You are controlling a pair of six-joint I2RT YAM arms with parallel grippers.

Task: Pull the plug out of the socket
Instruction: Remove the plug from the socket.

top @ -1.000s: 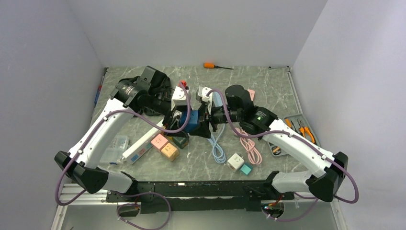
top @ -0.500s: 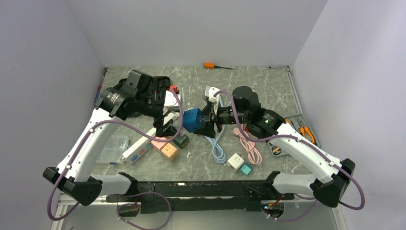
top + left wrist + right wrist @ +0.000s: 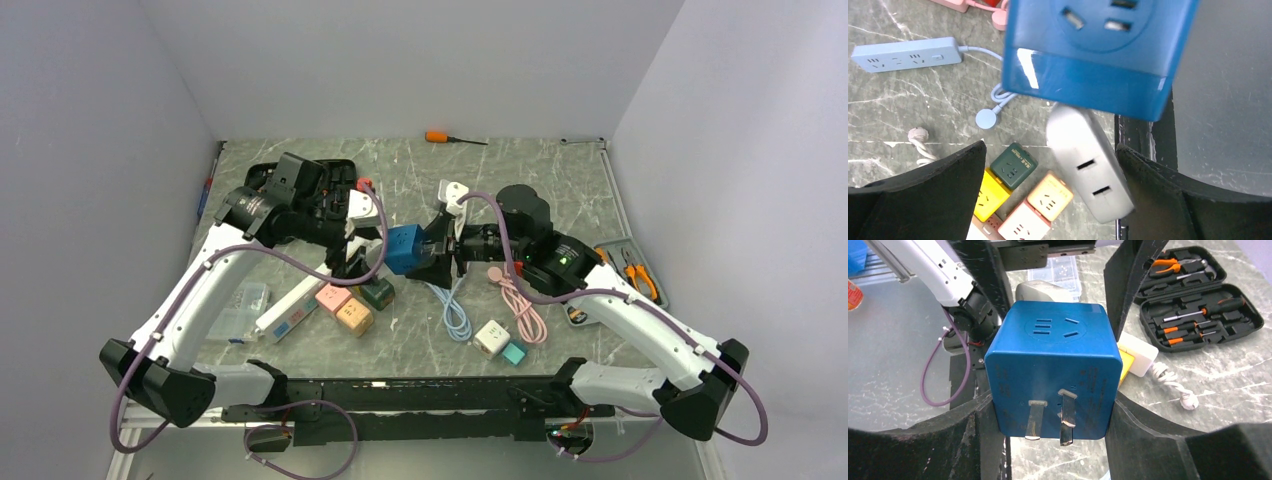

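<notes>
Your right claw (image 3: 428,258) is clenched on the blue cube (image 3: 1050,365), and its 2 fingers (image 3: 973,440) press on 2 opposite sides of it. The cube hangs in the air above the middle of the worktop (image 3: 560,180) and rests on nothing. On the face turned to the right wrist camera, 3 metal pins (image 3: 1048,417) stand bare, inside no socket. The face above them carries socket holes.

Your left claw (image 3: 1050,150) is released, with its fingers (image 3: 938,190) wide apart, and it grasps nothing. It is near the cube, on its left side, and does not touch it.

Between these fingers, in the left wrist view, you see a grey-white strip (image 3: 1088,165) with 2 slots. It touches neither finger. Its upper end goes behind the cube in that view, so you cannot tell if these 2 touch.

Beside the strip, a green block (image 3: 1013,167), a yellow block (image 3: 993,192) and a peach block (image 3: 1050,197) lie close together on the worktop. A light blue strip (image 3: 905,54) with its cable lies further away.

An open tool case (image 3: 1198,300) sits at the right edge, and an orange screwdriver (image 3: 440,137) lies at the far edge.
</notes>
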